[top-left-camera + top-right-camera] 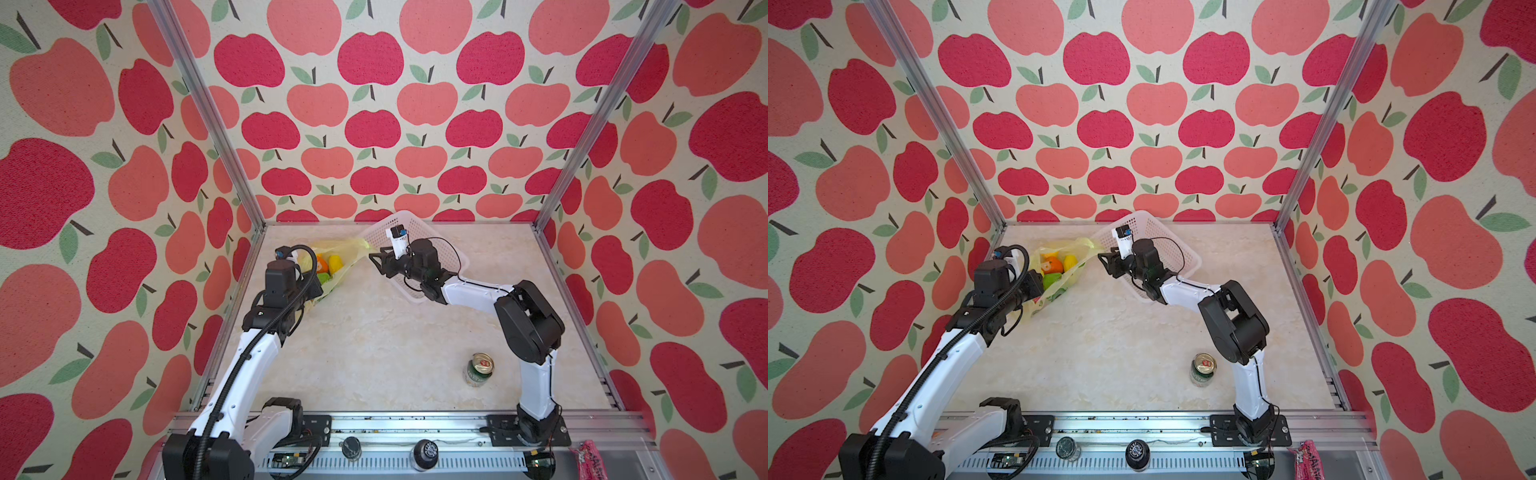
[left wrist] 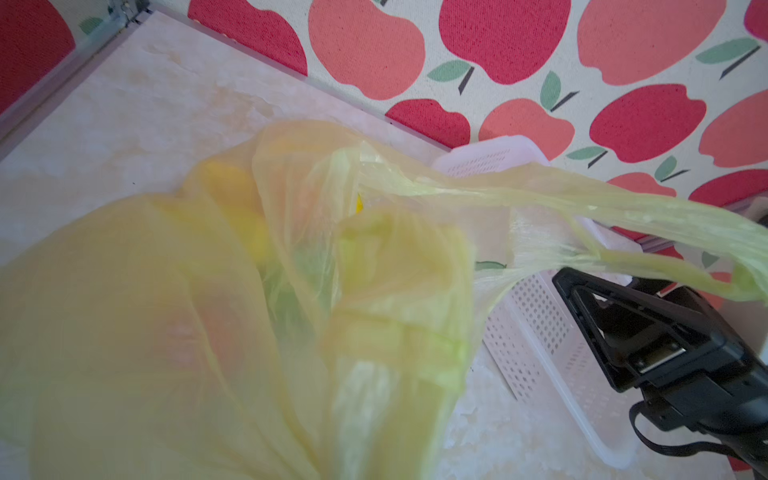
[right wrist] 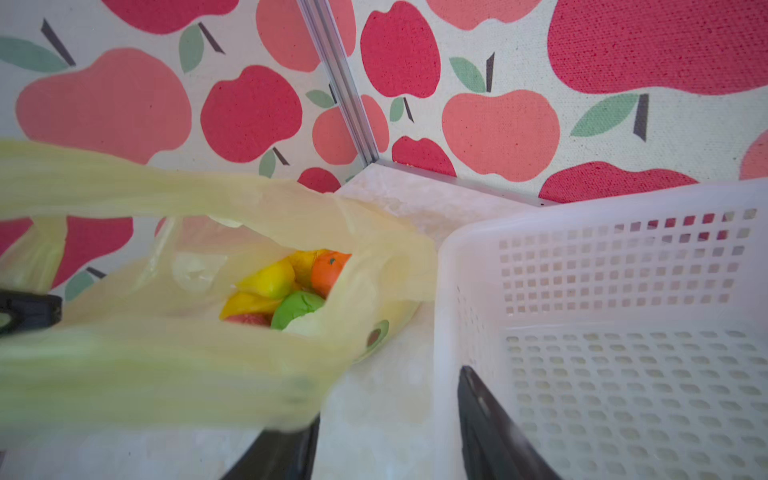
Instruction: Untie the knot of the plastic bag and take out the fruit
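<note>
Plastic bag (image 3: 374,266): thin, see-through yellow with green print, slumped between both tools, mouth gaping toward right gripper (image 1: 1105,263). One handle (image 2: 623,203) stretched loose, draped over one of that gripper's spread fingers, nothing pinched. Left gripper (image 1: 1036,287) pressed tight on bag's near edge, fingertips buried in plastic. Inside, fruit (image 3: 270,279), six showing: three yellow, one orange, one green, one pink. One basket (image 3: 582,216) right beside right gripper, one can (image 1: 1202,369) well toward table's near edge.

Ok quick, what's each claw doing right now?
Left claw: closed on the thin translucent yellow plastic bag.
Right claw: open, gripping nothing.
</note>
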Robot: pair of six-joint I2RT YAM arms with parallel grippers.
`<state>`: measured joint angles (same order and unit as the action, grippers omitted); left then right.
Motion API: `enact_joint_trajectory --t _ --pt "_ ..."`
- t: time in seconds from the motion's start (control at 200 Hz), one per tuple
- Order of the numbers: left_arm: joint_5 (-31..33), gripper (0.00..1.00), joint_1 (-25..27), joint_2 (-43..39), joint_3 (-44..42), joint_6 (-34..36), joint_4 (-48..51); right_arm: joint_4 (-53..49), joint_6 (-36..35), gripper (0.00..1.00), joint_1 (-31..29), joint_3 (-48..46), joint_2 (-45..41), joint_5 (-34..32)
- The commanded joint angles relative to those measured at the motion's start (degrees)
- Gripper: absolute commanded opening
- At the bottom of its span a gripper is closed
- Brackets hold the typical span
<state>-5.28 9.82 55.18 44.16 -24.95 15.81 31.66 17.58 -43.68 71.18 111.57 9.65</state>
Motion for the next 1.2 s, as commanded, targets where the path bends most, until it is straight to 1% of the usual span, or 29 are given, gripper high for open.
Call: enact_joint_trajectory --t 0.0,0.05,0.095,0.18,0.285,0.37,0.465,0.555,0.605,0.695,0.815,0.926,0.986,1.056,1.131,1.196 --pt "10.48 0.0 7.13 -7.0 -2.89 0.51 2.03 4.38 -4.93 0.83 -1.76 -3.18 -10.31 -2.78" --pt "14.17 0.0 9.51 -9.74 -4.15 -0.01 4.5 0.46 -8.02 0.93 -2.69 -2.57 -12.51 -3.85" --pt "15.11 0.0 10.24 -11.62 -5.2 -0.57 5.7 -4.26 -10.65 0.97 -3.46 -0.62 -13.35 -3.86" --pt "15.19 0.0 10.3 -13.37 -7.24 -0.88 6.41 -10.89 -15.27 0.99 -4.76 2.97 -13.09 -1.93" --pt "16.01 0.0 10.33 -14.16 -8.38 -1.06 8.49 -15.99 -20.46 0.99 -6.41 6.17 -11.49 -5.77" --pt "16.72 0.0 10.31 -14.7 -8.48 -0.65 10.33 -19.3 -22.37 0.99 -6.34 8.99 -9.66 -7.86" --pt "17.88 0.0 10.3 -15.89 -8.82 -0.88 11.8 -22.62 -23.68 0.99 -5.9 12.78 -7.14 -6.54" --pt "18.62 0.0 10.24 -17.05 -8.51 -0.84 12.78 -27.41 -24.64 0.99 -6.12 15.81 -5.37 -3.01" --pt "18.89 0.0 10.21 -17.59 -8.32 -0.8 13.14 -27.6 -25.05 0.99 -6.45 15.12 -5.5 -1.12" --pt "18.78 0.0 10.21 -18.17 -8.28 -0.8 13.5 -24.73 -25.54 0.99 -6.5 11.64 -7.38 2.9" --pt "19.03 0.0 10.21 -17.96 -7.56 -0.7 14.41 -24.72 -26.31 0.99 -6.59 10.23 -9.95 5.32" --pt "19.43 0.0 10.2 -17.78 -7.51 -0.53 14.69 -24.4 -27.04 0.99 -6.77 7.65 -12.84 9.7" --pt "19.34 0.01 10.13 -17.69 -7.6 -0.45 14.73 -23.85 -28.62 0.99 -7.39 5.5 -14.51 11.42" --pt "19.04 0.01 10.13 -17.56 -7.43 -0.25 14.68 -23.42 -31.82 0.99 -8.61 3.18 -15.68 10.54" --pt "18.56 0.01 10.13 -17.39 -7.34 -0.27 14.7 -23.46 -35.33 0.99 -10.03 1.51 -15.78 7.07" --pt "18.2 0.01 10.13 -17.3 -7.25 -0.19 14.6 -23.31 -36.92 0.99 -10.37 1.05 -14.99 4.32"
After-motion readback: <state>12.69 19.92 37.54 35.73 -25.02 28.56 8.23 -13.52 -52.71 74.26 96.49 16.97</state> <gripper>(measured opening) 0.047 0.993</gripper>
